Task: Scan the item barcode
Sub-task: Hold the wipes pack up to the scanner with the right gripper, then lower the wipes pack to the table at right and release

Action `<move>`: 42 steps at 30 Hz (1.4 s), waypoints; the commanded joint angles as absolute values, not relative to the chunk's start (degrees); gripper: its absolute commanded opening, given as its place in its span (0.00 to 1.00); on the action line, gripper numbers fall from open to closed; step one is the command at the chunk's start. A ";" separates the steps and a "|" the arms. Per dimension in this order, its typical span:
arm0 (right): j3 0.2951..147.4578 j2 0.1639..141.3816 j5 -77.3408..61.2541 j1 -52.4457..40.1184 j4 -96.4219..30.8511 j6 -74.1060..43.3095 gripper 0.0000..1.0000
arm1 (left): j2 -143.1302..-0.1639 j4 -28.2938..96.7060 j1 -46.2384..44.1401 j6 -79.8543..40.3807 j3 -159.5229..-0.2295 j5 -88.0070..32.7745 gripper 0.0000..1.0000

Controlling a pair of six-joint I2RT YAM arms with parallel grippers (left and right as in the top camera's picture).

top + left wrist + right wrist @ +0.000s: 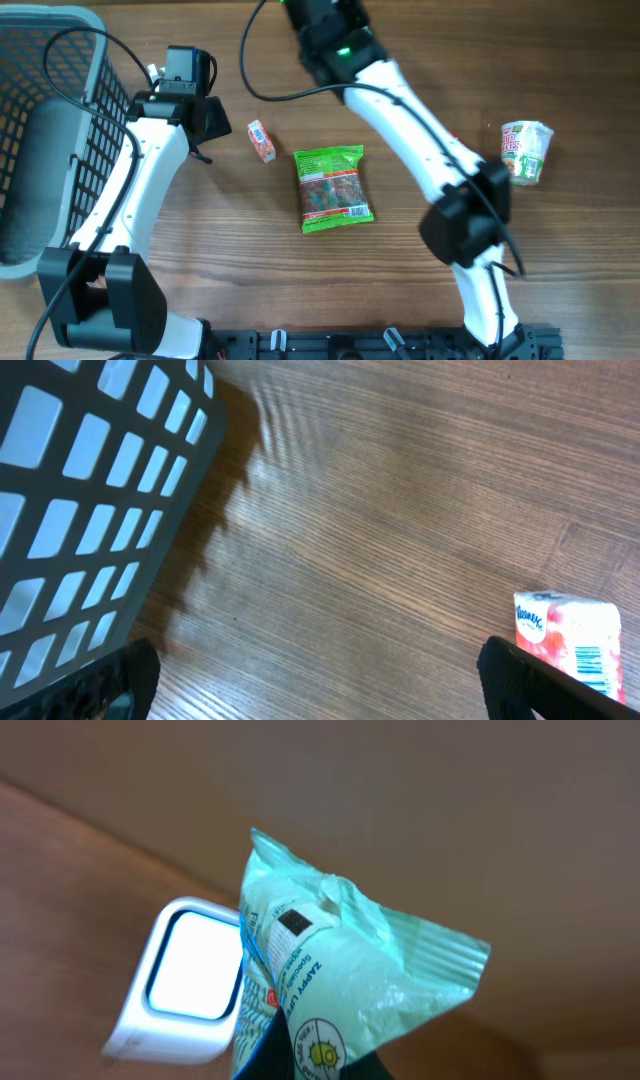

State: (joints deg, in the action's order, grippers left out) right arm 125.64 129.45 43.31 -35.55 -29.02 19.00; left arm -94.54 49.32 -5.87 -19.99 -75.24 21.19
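The right gripper (300, 1065) is clamping a pale green packet (345, 970) at the bottom centre of the right wrist view, presenting it just beside the white scanner (190, 975) at centre left. Pickup looks done; whether the barcode is registering cannot be told. The left gripper (330, 685) is hanging wide open and empty, near a tissue pack (565, 635) at lower right

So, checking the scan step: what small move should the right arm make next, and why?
Probably ease the pale green packet sideways, in front of the white scanner. In the right wrist view it overlaps only the scanner's edge, leaving the lit window uncovered.
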 commanded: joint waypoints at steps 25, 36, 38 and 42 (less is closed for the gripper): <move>126.65 133.23 56.07 -35.51 -13.93 31.97 0.04 | -94.21 49.25 -5.67 -19.29 -75.18 21.91 1.00; 126.41 115.18 13.34 -26.26 -76.88 -3.01 0.04 | -94.21 49.25 -5.67 -19.29 -75.18 21.93 1.00; 123.98 115.35 11.03 -23.51 -82.74 -3.22 0.04 | -94.24 49.25 -5.67 -19.29 -75.18 21.93 1.00; 113.43 115.35 10.24 -17.54 -85.60 -4.69 0.04 | -94.21 49.25 -5.67 -19.29 -75.18 21.91 1.00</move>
State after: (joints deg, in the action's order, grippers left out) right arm 120.14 114.04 14.55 -20.78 -85.01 -1.74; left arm -94.54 49.30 -5.87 -19.99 -75.24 21.19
